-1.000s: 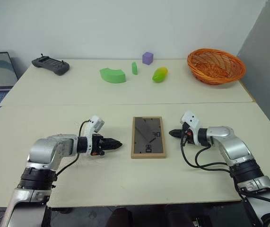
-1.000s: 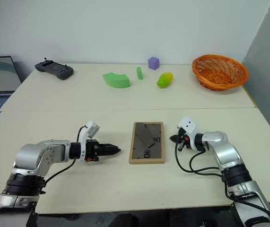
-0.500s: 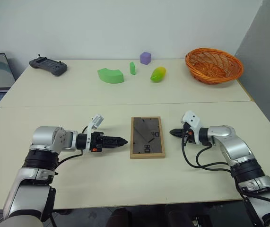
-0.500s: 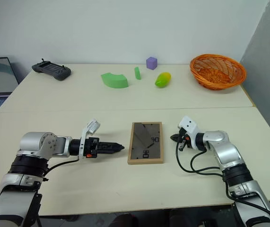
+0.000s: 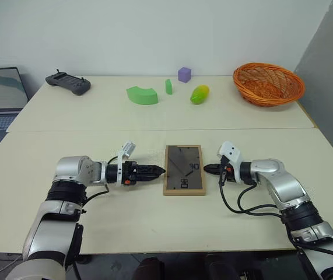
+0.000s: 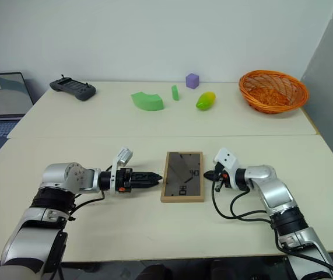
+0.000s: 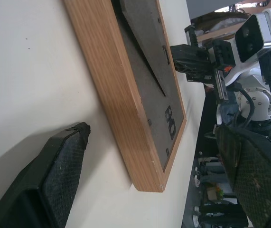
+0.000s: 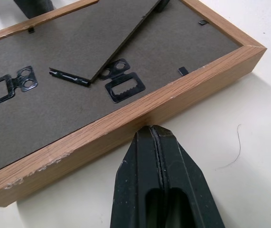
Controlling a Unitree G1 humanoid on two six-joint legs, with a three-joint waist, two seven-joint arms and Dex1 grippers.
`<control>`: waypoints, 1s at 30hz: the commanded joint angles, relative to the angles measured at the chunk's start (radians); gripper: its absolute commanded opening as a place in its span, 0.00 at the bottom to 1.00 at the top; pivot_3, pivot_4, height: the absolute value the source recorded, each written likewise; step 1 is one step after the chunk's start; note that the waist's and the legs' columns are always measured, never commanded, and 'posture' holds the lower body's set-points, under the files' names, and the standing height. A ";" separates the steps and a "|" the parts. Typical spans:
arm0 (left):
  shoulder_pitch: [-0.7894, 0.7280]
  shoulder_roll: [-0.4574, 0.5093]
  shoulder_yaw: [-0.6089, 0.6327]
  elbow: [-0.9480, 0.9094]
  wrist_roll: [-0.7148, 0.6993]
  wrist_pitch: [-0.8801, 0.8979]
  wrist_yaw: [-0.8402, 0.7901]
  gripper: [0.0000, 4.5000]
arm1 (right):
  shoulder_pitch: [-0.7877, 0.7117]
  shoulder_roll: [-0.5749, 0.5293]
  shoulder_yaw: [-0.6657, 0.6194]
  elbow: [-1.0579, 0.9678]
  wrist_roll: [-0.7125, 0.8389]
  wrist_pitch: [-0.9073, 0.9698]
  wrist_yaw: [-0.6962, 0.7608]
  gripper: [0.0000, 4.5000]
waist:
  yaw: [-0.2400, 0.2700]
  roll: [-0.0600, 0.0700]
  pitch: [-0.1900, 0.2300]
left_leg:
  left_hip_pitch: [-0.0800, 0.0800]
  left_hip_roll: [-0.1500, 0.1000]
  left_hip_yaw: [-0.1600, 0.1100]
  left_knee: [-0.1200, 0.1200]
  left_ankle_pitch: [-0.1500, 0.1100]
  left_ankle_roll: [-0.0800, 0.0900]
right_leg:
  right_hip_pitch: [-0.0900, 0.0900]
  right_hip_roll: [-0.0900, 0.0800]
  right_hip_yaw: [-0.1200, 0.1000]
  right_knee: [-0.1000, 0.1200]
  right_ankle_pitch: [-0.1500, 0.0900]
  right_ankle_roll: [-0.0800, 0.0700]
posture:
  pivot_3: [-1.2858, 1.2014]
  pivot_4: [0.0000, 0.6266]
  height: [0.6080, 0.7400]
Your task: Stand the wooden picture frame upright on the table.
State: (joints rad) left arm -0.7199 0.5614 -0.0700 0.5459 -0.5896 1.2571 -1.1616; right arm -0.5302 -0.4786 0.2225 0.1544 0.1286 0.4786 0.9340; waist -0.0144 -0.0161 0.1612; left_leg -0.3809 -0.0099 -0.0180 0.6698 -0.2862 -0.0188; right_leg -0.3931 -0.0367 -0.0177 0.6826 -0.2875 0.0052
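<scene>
- Since the earlier frames the left gripper [image 5: 157, 171] has slid across the table [image 5: 154, 227] toward picture centre, and its tips now sit just beside the left long edge of the wooden picture frame [image 5: 183, 169], where before there was a clear gap. Its fingers [image 7: 54, 175], narrower a second ago, now stand spread wide in the left wrist view, one low against the tabletop and the other well off to the side, with nothing between them.
- The right gripper [image 5: 209, 169] has hardly shifted. Its fingers [image 8: 161, 190] are pressed tight together, a closed wedge aimed at the frame's right long edge, very near or just touching the wood.
- The frame lies flat in the lower middle of the head views, just below the table's seam, face down: the dark grey back panel, hanging clips and partly lifted stand flap face up.
- Judgement: the two grippers flank opposite long edges so that the closed right tip can brace or pry one side while the open left jaws take the other edge for lifting.
- The frame is not yet raised, so standing it remains to be done.
- The orange basket [image 5: 267, 83] and green blocks [image 5: 142, 94] sit far off at the top, well apart from the work.
</scene>
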 commanded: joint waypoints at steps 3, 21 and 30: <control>0.042 -0.066 -0.044 -0.056 -0.010 0.058 0.025 1.00 | -0.039 0.047 0.014 -0.025 -0.002 0.005 -0.019 0.00 | 0.001 0.000 0.000 | 0.000 0.000 0.000 0.001 0.000 0.000 | 0.000 0.000 0.000 0.000 0.000 0.000 | 0.52 0.24 1.00; 0.083 -0.052 -0.008 -0.151 -0.042 0.050 0.039 0.83 | -0.034 0.085 0.006 -0.019 -0.006 0.016 -0.057 0.00 | 0.002 0.000 0.000 | -0.001 0.000 0.000 0.001 0.000 0.000 | 0.000 0.000 0.000 -0.001 0.000 0.000 | 0.52 0.24 1.00; 0.076 -0.029 0.036 -0.169 -0.073 0.075 0.050 0.44 | -0.039 0.083 -0.004 -0.005 -0.003 0.013 -0.068 0.00 | -0.014 0.000 0.000 | -0.002 0.001 -0.001 0.001 0.000 0.000 | -0.002 0.001 0.001 0.000 0.000 0.000 | 0.52 0.24 1.00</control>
State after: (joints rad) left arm -0.6401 0.5160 -0.0683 0.4016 -0.6386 1.3160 -1.1092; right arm -0.5455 -0.3923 0.2385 0.1632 0.1186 0.5084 0.8686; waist -0.0286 -0.0165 0.1614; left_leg -0.3826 -0.0093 -0.0195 0.6705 -0.2864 -0.0184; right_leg -0.3950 -0.0353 -0.0169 0.6824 -0.2875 0.0052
